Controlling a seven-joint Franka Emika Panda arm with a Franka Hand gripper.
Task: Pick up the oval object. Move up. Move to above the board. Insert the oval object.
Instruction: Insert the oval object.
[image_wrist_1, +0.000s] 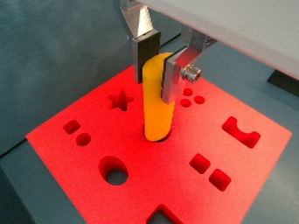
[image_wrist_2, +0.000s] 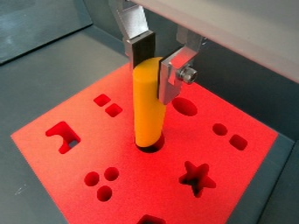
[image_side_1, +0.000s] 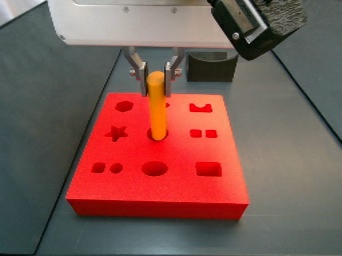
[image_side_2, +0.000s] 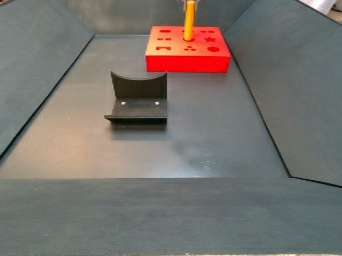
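Observation:
The oval object, a tall orange-yellow peg, shows in both wrist views (image_wrist_1: 158, 105) (image_wrist_2: 146, 109). It stands upright with its lower end in a hole near the middle of the red board (image_wrist_1: 176, 179) (image_wrist_2: 59, 162). My gripper (image_wrist_1: 160, 74) (image_wrist_2: 156, 74) is shut on the peg's upper end, one finger on each side. In a side view the peg (image_side_1: 156, 110) stands in the board (image_side_1: 181, 150) under the gripper (image_side_1: 156, 78). In the far side view the peg (image_side_2: 190, 20) rises from the board (image_side_2: 187, 55).
The board has star, round, square and notched holes around the peg. The dark fixture (image_side_2: 138, 100) stands on the grey floor in front of the board. A dark block (image_side_1: 210, 67) sits just behind the board. Sloped grey walls enclose the floor.

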